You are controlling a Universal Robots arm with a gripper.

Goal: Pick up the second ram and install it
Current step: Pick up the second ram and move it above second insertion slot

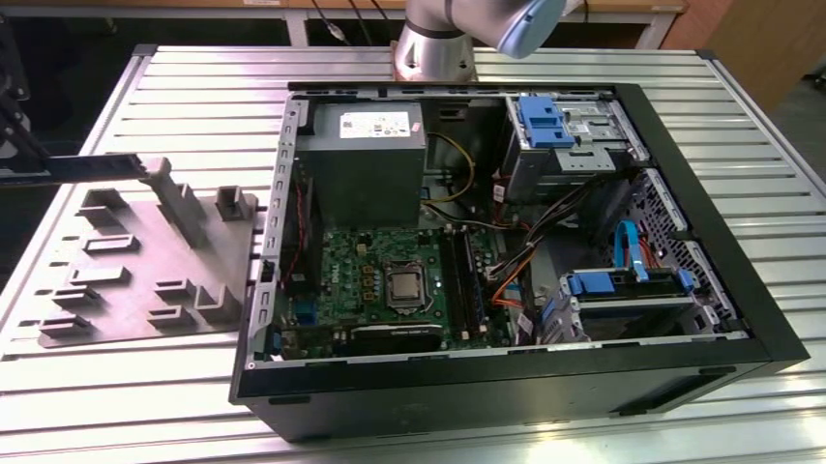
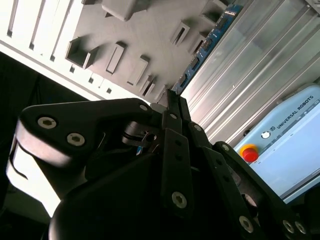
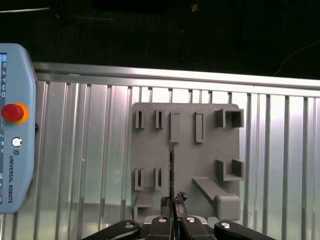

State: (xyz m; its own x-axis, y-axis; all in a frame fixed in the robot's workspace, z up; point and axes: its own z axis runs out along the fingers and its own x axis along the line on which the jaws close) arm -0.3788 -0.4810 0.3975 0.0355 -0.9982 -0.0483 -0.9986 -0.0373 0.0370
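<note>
Tool (image 3: 172, 202) status: clamped shut on the middle of the second ram (image 3: 171, 170), with the ends sticking out on both sides of the fingertips. Holds it edge-on over the grey fixture (image 3: 187, 150), near a tall post; cannot tell if touching. Shows blue-green board edge in the second wrist view. Sits by the counter (image 1: 543, 63) edge at the exterior view's left, well apart from the open PC case (image 1: 516, 387) mid-counter. Teach pendant (image 3: 15, 150) lying on counter near fixture.
</note>
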